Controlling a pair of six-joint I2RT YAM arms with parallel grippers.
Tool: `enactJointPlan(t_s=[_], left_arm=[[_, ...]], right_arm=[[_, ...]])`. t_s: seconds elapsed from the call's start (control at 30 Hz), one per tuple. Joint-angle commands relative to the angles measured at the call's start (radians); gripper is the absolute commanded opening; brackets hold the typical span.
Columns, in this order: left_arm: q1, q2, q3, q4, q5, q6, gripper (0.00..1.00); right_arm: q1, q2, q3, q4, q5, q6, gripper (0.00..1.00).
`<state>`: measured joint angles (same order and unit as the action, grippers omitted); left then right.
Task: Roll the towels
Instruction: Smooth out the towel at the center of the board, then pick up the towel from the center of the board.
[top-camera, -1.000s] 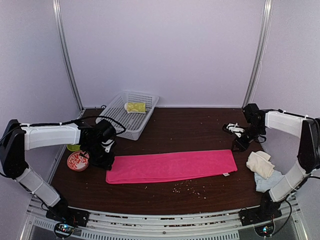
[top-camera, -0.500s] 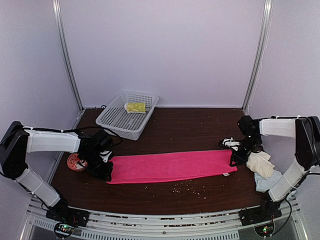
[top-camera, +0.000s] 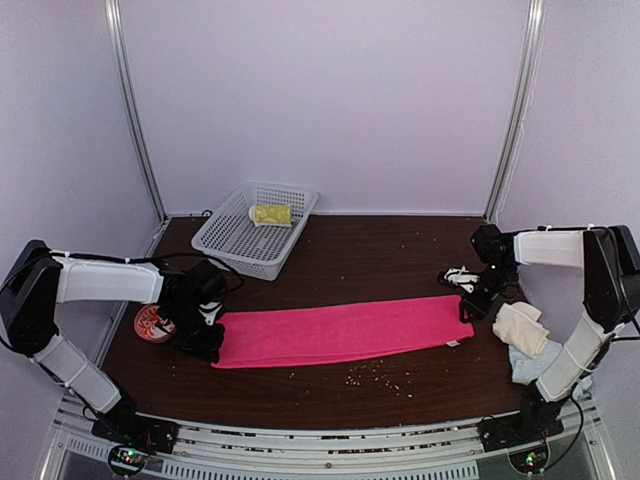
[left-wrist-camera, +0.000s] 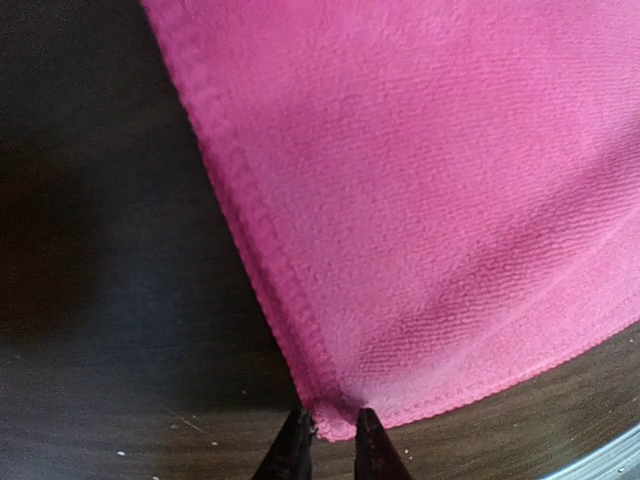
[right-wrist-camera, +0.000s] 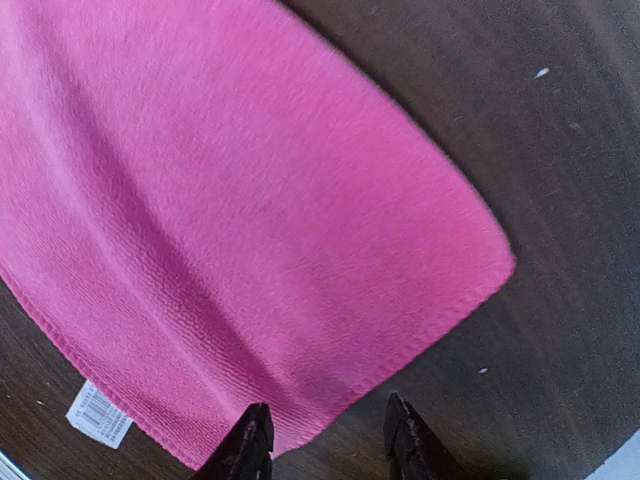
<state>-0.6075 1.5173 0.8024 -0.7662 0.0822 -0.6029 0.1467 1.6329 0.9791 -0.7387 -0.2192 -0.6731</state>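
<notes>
The hot-pink towel (top-camera: 340, 330) lies flat as a long strip across the table. My left gripper (top-camera: 212, 345) is at its left end. In the left wrist view the gripper (left-wrist-camera: 328, 440) is slightly open around the near corner of the towel (left-wrist-camera: 430, 200). My right gripper (top-camera: 467, 308) is at the towel's right end. In the right wrist view it (right-wrist-camera: 328, 440) is open, with the towel's edge (right-wrist-camera: 220, 220) between the spread fingers. A lime-yellow towel (top-camera: 271, 214) lies rolled in the white basket (top-camera: 235, 240). A cream towel (top-camera: 521, 328) and a pale-blue one (top-camera: 530, 368) lie at the right.
A round red tin (top-camera: 152, 323) sits just left of my left gripper. The basket stands at the back left. A white label (right-wrist-camera: 98, 415) hangs at the pink towel's right near corner. Crumbs dot the table in front of the towel.
My right gripper has moved in and down from the back right to the towel's right end. My left gripper has come down onto the left near corner.
</notes>
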Motion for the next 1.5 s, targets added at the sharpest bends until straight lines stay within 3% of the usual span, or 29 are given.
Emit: enactJointPlan(t_s=[0.0, 0.23, 0.83, 0.97, 1.3, 1.47], left_arm=[[0.009, -0.065, 0.105, -0.042, -0.025, 0.064, 0.18], [0.009, -0.002, 0.207, -0.036, -0.051, 0.135, 0.20], [0.009, 0.102, 0.099, 0.061, -0.086, 0.170, 0.16], [0.009, 0.106, 0.103, 0.059, -0.105, 0.175, 0.15], [0.009, 0.103, 0.104, 0.074, -0.123, 0.173, 0.15], [0.009, 0.084, 0.108, 0.073, -0.143, 0.182, 0.15]], right_arm=[[-0.015, -0.031, 0.102, -0.059, -0.017, 0.098, 0.41], [-0.038, 0.105, 0.222, -0.172, -0.067, 0.195, 0.44], [0.006, 0.240, 0.166, -0.125, 0.020, 0.248, 0.41], [0.045, 0.256, 0.128, -0.066, 0.099, 0.264, 0.34], [0.052, 0.250, 0.131, -0.012, 0.099, 0.279, 0.01], [-0.019, 0.243, 0.215, -0.058, 0.143, 0.259, 0.00]])
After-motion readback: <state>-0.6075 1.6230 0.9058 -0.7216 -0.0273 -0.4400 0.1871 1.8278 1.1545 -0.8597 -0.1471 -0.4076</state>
